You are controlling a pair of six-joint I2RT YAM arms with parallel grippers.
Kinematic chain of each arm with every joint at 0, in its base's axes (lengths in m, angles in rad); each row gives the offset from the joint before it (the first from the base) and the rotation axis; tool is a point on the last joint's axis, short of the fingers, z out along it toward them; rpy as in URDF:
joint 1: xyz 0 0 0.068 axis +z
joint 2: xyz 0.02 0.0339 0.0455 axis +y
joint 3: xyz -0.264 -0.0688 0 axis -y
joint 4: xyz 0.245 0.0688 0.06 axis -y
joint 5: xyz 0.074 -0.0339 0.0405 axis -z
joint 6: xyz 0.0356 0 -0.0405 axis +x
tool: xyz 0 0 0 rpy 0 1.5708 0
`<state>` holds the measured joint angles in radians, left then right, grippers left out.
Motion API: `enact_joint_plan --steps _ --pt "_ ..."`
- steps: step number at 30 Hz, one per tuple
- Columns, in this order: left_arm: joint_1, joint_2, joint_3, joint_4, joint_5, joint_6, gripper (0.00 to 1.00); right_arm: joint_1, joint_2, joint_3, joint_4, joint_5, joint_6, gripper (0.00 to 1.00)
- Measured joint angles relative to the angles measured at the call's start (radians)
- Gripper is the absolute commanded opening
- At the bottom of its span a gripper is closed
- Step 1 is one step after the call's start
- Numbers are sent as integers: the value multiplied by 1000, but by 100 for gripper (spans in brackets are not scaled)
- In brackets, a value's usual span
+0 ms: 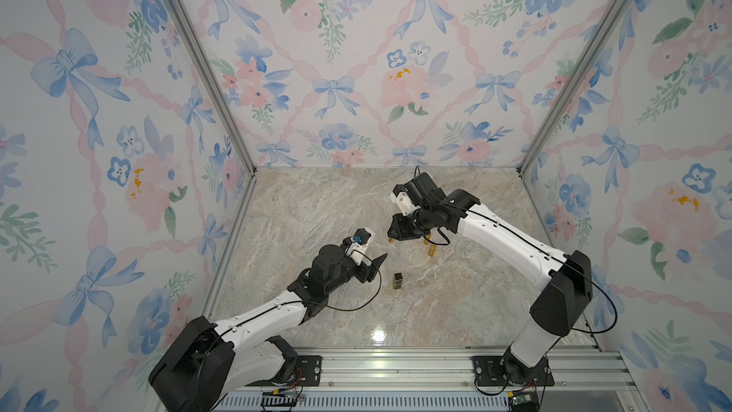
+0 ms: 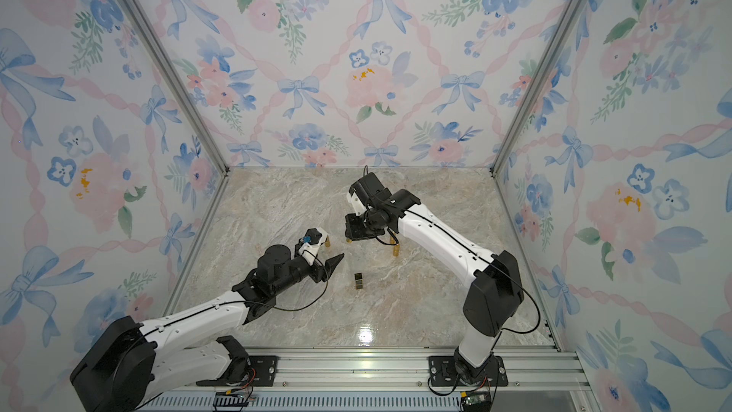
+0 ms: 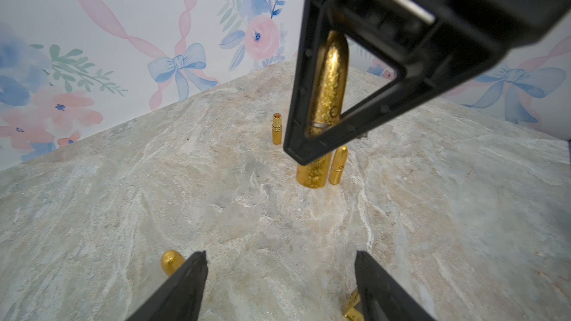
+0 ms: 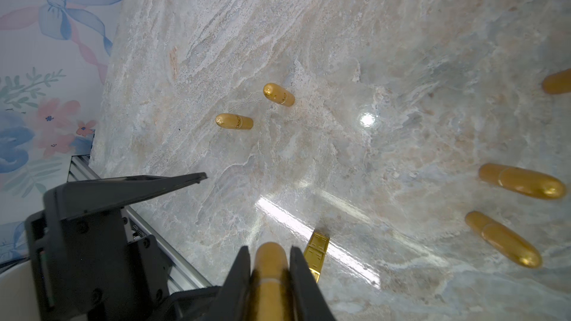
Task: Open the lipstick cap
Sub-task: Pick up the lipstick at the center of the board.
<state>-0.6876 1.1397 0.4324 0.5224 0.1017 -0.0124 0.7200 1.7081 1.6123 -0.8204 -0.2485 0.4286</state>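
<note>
- lipstick (image 4: 270, 270): gold, metallic-looking, smooth and glossy.
- table (image 1: 317, 208): marble-patterned, polished, with bright glare toward the near edge.
- left gripper (image 3: 280, 254) and right gripper (image 4: 270, 250): matt black plastic.
- rail (image 1: 396, 366) along the near edge: bare metal, dull sheen.
- walls (image 1: 356, 33): matt floral print.

Floral wallpaper (image 1: 356, 53) of blue bows and pink ribbons rises on three sides of my marbled surface (image 1: 317, 212), with aluminium posts (image 1: 201, 61) at the back corners. A bright glare (image 1: 378, 335) sits near the front edge, by the slotted rail (image 1: 396, 366).
</note>
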Motion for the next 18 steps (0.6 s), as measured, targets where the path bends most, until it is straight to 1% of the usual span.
enact_joint_plan --steps 3,12,15,18 --pt "-9 23 1 21 27 13 63 3 -31 -15 0 -31 10 23" --pt "-20 52 6 106 80 13 54 11 -81 -83 31 -104 55 24" --pt "-26 68 17 121 91 10 48 15 -81 -100 51 -124 70 24" --pt "-33 76 21 138 100 5 45 17 -81 -103 65 -138 80 23"
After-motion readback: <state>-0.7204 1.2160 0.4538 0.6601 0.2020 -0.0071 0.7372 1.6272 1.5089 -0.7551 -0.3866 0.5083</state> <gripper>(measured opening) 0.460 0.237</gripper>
